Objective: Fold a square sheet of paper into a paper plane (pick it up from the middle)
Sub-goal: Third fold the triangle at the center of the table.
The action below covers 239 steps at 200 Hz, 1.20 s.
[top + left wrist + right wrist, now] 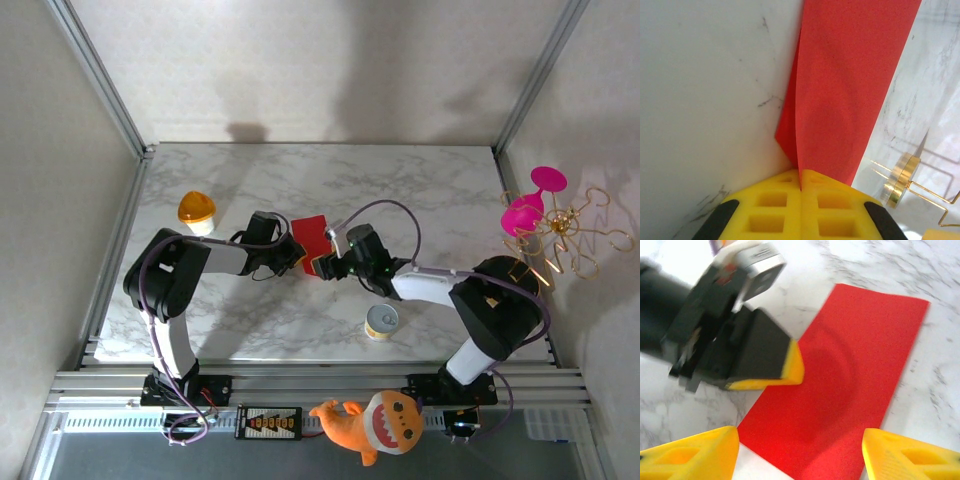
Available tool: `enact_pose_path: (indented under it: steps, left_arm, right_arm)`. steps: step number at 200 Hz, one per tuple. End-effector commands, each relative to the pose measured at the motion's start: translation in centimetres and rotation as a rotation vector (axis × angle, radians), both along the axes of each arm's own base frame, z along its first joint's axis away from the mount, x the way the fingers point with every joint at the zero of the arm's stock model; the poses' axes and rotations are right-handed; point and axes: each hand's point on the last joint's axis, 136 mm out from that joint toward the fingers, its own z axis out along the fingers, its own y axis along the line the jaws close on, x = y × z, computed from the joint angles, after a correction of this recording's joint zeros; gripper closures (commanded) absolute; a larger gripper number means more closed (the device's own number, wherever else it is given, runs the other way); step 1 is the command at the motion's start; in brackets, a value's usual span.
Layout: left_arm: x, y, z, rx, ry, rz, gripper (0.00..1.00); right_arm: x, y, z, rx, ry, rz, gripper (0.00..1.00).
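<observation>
Left gripper (801,186): fingers together, pinching the paper (850,75) at its edge.
Right gripper (800,450): fingers apart, I hold nothing, hovering over it.
Paper: red, folded narrow, middle of the table (420,190).
Handling: I judge it light, floppy, easily torn; grip edge or fold, gently.

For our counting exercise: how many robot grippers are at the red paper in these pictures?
2. The left gripper is pinched shut on an edge of the red paper; the right gripper, open, straddles one end. None appears hidden.
</observation>
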Motion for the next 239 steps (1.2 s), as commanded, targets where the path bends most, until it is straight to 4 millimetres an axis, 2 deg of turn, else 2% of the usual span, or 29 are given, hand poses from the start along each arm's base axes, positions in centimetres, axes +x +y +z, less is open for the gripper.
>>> enact_pose_path:
  steps: [1,23,49,80,122,163,218,239]
  left_arm:
    - [0.6,0.0,1.8,-0.020,-0.023,0.013,0.99]
    - [0.6,-0.1,1.9,-0.023,-0.021,0.013,0.99]
    - [0.6,-0.2,1.9,-0.022,-0.015,0.016,0.99]
    - [0.5,-0.3,1.8,-0.022,-0.011,0.012,0.99]
    - [0.4,-0.4,1.8,-0.023,-0.007,0.010,0.99]
    - [0.3,-0.5,1.7,-0.024,-0.002,0.010,0.99]
    - [0.2,-0.5,1.7,-0.023,0.000,0.009,0.98]
    - [0.2,-0.5,1.7,-0.023,0.003,0.008,0.98]
  right_arm:
    - [0.6,0.8,0.8,-0.138,-0.249,0.086,0.30]
    - [1.1,0.9,-0.7,-0.236,-0.266,0.059,0.29]
    - [0.2,1.8,-1.2,-0.212,-0.292,0.104,0.26]
    - [-0.8,2.7,-3.0,-0.241,-0.277,0.161,0.25]
    - [-0.5,2.9,-4.9,-0.288,-0.273,0.142,0.28]
    - [0.2,2.4,-5.0,-0.300,-0.297,0.097,0.37]
    - [-0.1,2.7,-5.2,-0.294,-0.295,0.125,0.59]
    - [-0.2,2.9,-5.3,-0.287,-0.291,0.136,0.63]
